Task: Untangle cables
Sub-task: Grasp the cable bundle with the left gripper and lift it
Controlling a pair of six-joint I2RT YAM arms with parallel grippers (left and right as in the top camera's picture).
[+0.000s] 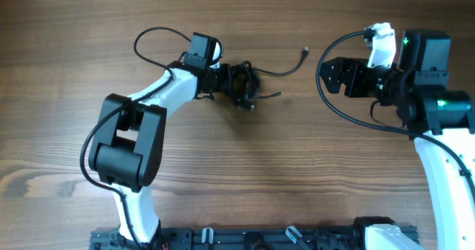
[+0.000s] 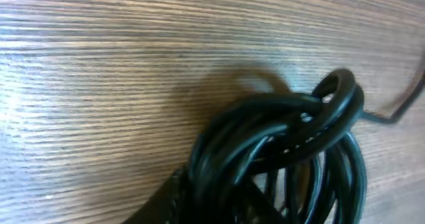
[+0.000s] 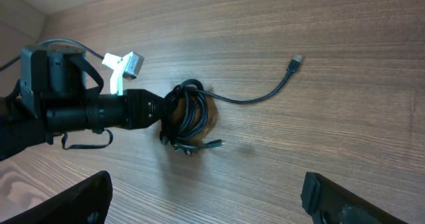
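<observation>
- Your left hand (image 1: 225, 79) is pinched shut on the left side of the coil of thin black cables (image 1: 241, 83). Its tips go right into the loops, so you cannot see them well.
- Close up from that hand, the thin black cables (image 2: 285, 144) are a tight knot of loops, one over the other. A dark shadow sits on the wood behind them.
- The coil is in the far middle of the brown wooden bench (image 1: 223, 176), just past the tip of your left hand.
- One long loose tail (image 1: 282, 72) comes out of the coil. It runs to the right and a bit away from you, and ends in a small metal plug (image 1: 305, 51).
- A short end (image 1: 271, 96) also sticks out on the near right side of the coil.
- Your right hand (image 1: 325, 76) is open wide and holds nothing. It hangs over bare wood.
- This is the part that matters: the plug lies between the coil and your right hand. It is near your right hand and well apart from your left hand.
- From your right hand, the plug is to the left and a little farther out.
- The tail points along the line from one hand to the other. I think a pull to the right would draw it out of the coil while your left hand holds the knot.
</observation>
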